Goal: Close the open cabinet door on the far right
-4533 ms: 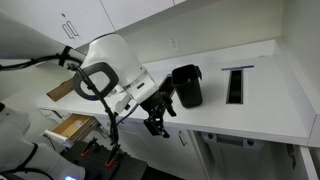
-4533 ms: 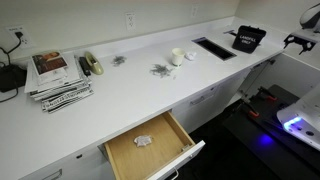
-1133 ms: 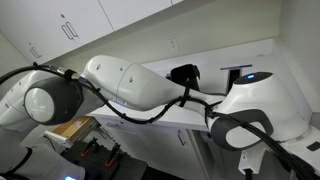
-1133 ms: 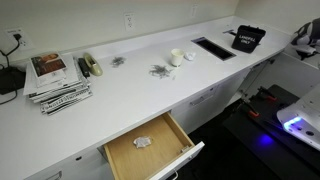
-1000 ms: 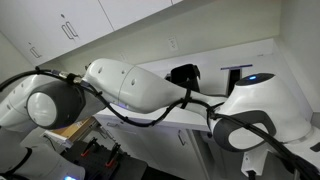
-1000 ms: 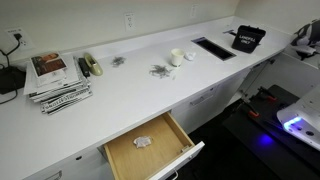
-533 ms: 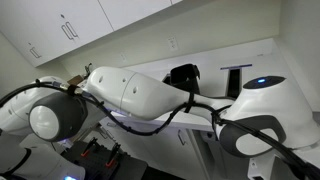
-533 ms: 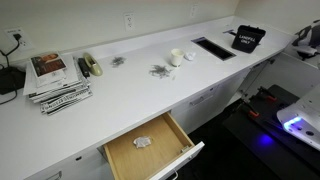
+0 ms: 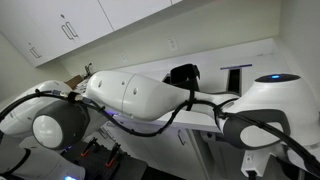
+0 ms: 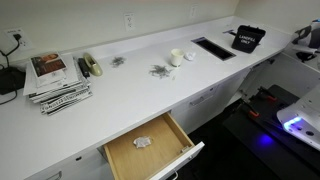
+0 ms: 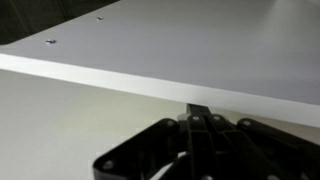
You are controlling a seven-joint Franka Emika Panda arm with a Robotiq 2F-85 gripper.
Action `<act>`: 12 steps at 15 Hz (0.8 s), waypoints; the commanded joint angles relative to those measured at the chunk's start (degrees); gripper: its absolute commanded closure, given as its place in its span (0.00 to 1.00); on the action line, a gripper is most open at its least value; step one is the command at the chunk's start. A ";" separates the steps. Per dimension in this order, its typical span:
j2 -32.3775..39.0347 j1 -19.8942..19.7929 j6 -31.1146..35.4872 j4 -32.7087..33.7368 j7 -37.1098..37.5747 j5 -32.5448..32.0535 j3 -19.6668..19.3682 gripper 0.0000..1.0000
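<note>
The wrist view is filled by the cabinet door (image 11: 200,45), a flat white panel with two small screw holes near its top left corner. Its bright edge runs slantwise across the picture. My gripper (image 11: 200,112) is shut, and its dark fingertips are pressed together right at that edge with nothing between them. In an exterior view my white arm (image 9: 150,95) blocks most of the scene and hides both the gripper and the door. Only a dark part of my arm's end (image 10: 308,36) shows at the far right in an exterior view.
A black bin (image 10: 248,38) and a dark slot (image 10: 213,48) sit on the white counter (image 10: 130,85). There are also newspapers (image 10: 58,80), a tape dispenser (image 10: 90,65) and small items. A drawer with a wooden inside (image 10: 150,145) stands pulled out. Upper cabinets (image 9: 60,25) hang above.
My arm's big links have shifted across the exterior view, the round joint sinking lower left. The arm's end has swung far to the right. The gripper has shut.
</note>
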 commanded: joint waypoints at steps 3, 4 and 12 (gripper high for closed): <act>-0.26 -0.69 -18.20 4.64 -0.83 1.24 3.34 1.00; -0.22 -0.74 -19.97 4.66 -0.46 2.00 4.24 1.00; -2.07 -2.42 -18.60 -0.49 0.00 12.07 12.39 1.00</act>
